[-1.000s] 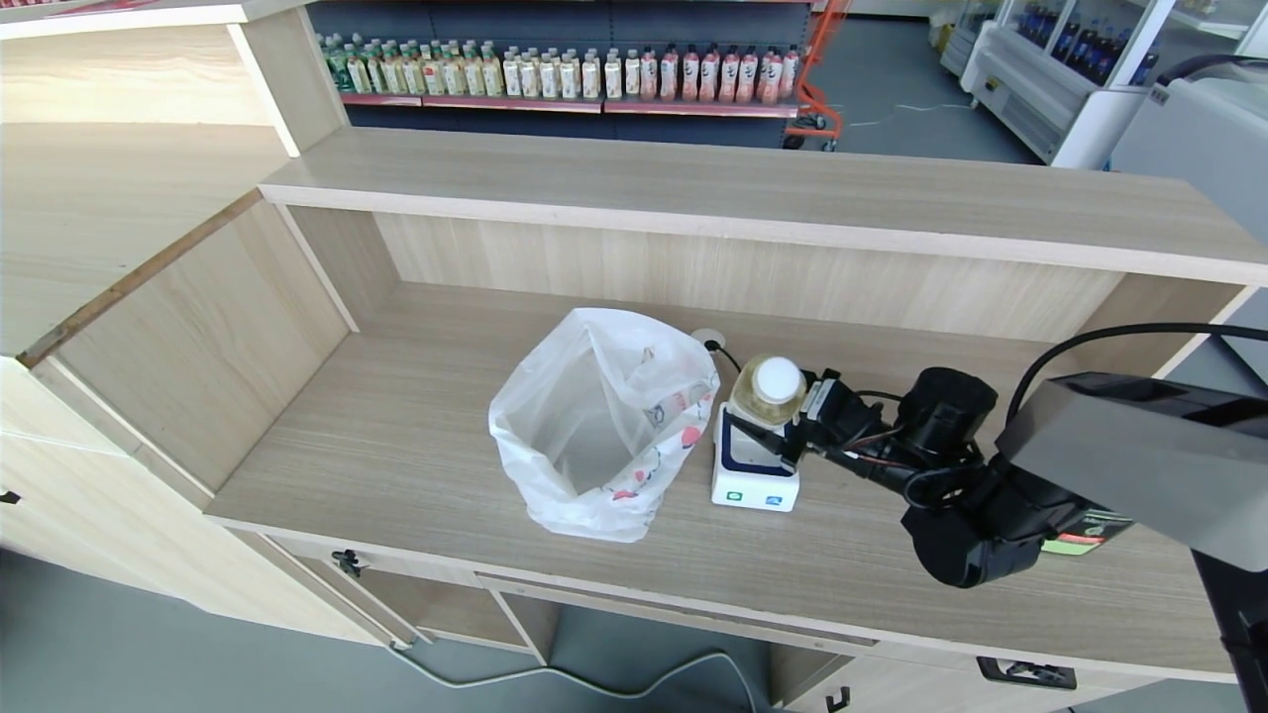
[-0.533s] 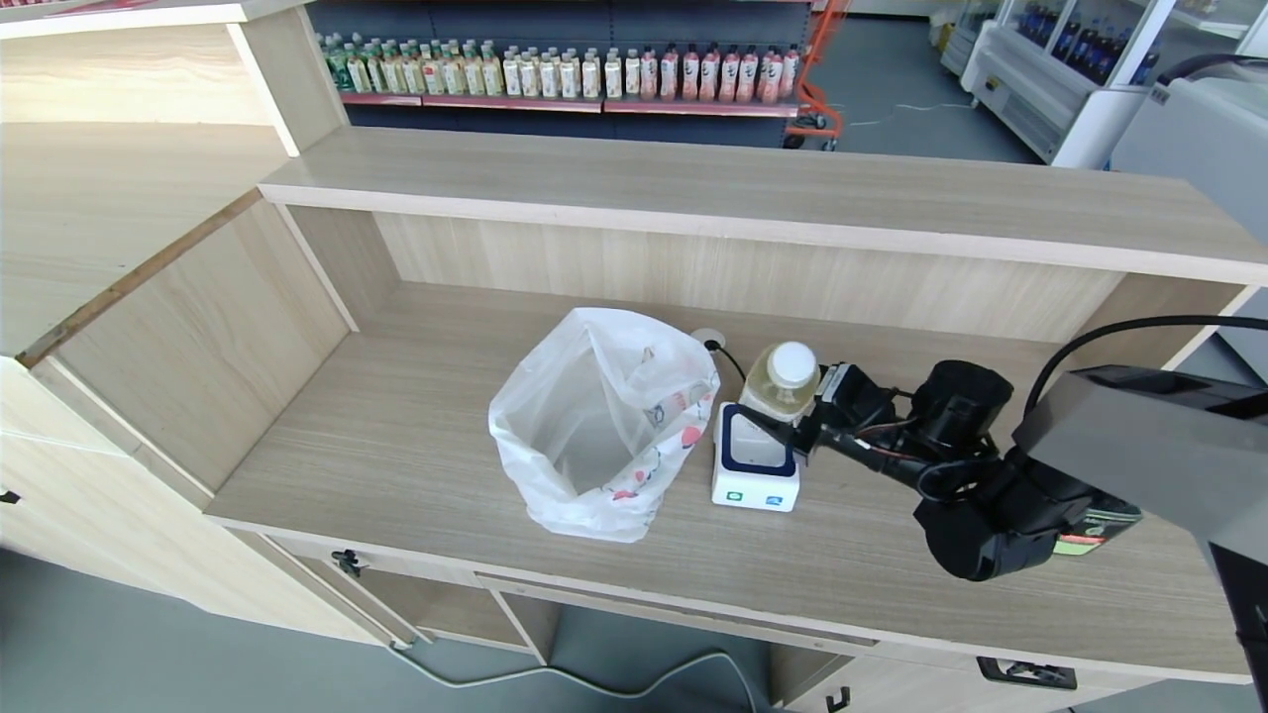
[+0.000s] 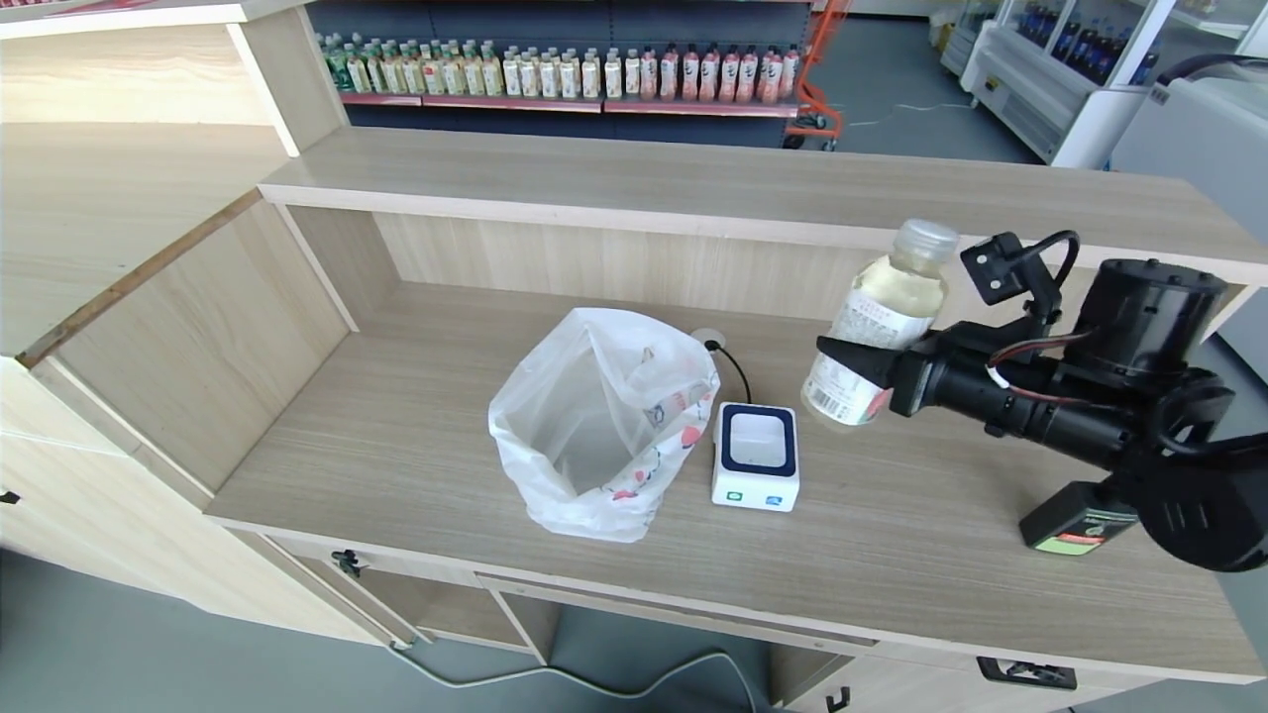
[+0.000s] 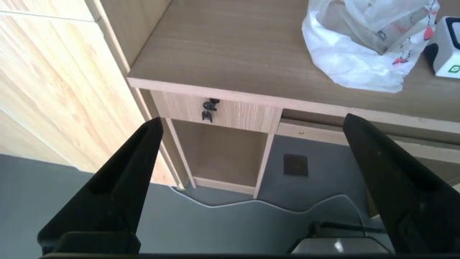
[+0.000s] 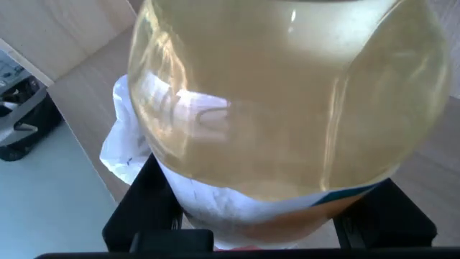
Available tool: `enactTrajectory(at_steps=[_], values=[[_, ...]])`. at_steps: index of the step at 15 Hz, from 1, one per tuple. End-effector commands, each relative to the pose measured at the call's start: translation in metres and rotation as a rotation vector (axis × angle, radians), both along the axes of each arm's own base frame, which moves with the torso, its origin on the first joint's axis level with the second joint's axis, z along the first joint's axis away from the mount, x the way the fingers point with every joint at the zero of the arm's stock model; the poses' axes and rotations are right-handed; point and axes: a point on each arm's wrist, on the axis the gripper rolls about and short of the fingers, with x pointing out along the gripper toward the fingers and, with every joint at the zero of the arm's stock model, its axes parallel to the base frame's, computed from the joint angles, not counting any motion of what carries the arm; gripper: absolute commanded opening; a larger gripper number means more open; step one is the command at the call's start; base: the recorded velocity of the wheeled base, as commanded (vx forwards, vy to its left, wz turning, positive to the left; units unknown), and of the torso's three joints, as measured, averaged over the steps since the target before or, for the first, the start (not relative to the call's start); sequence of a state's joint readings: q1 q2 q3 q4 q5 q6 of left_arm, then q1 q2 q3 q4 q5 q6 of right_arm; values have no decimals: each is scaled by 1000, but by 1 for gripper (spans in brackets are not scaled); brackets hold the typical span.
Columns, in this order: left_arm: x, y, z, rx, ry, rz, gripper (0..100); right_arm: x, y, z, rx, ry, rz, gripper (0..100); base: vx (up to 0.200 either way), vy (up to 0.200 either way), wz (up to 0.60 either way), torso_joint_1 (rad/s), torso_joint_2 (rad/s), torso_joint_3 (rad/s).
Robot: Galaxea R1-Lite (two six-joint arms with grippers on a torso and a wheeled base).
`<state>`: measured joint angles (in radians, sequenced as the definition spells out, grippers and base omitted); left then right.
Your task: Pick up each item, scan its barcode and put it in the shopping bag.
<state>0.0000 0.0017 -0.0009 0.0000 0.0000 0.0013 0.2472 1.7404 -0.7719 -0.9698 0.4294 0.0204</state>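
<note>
The left gripper [image 4: 253,124] hangs nearest, above and in front of the counter's [image 3: 396,436] near left corner, its two dark fingers [image 4: 108,194] spread wide with nothing between them. Past it, the left wrist view shows the counter's front panel with a small black latch [image 4: 208,109].

On the counter top, close to its near edge on the right, a small dark pack [image 3: 1075,517] with a green and orange label lies flat, partly behind the right arm. Farther in, about mid-counter, the white shopping bag [image 3: 594,426] stands with its mouth open upward, and pink and red print shows on its side. The scanner [image 3: 755,456], a white block with a dark-framed window facing up, sits just beside the bag on its right. Its black cable [image 3: 731,368] runs back to a round port in the counter.

The right gripper [image 3: 857,361] is pressed onto the lower part of a clear bottle [image 3: 877,332] of pale yellow drink. It holds the bottle in the air, right of the scanner and apart from it. The bottle tilts, its white cap up and away, and the barcode on its white label shows near the base. In the right wrist view, the bottle's labelled body sits between the two dark fingers [image 5: 144,208].

Behind stand the counter's back wall and its raised ledge [image 3: 693,183]. Beyond them a store shelf [image 3: 565,74] holds a row of bottles.
</note>
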Motion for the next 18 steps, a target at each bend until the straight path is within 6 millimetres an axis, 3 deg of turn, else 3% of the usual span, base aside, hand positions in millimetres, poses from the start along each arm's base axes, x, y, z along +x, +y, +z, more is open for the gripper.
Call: enactTrajectory(at_steps=[1,9,11,14,16,18], values=[[0,0,0,0,1,0,100,-39,-14,33,61,-48,-53,0,0,0,0,0,0,0],[0,0,0,2,1,0,100,-32,-12,23,46,-14,-61,0,0,0,0,0,0,0],[0,0,0,2,1,0,100,-19,-8,13,39,18,-50,0,0,200,0,-2,5,2],[0,0,0,2,1,0,100,11,15,3,32,36,-8,0,0,200,0,7,2,2],[0,0,0,3,1,0,100,36,40,-8,27,50,39,0,0,200,0,-7,-2,2],[0,0,0,3,-1,0,100,50,56,-19,19,68,70,0,0,0,0,0,0,0]])
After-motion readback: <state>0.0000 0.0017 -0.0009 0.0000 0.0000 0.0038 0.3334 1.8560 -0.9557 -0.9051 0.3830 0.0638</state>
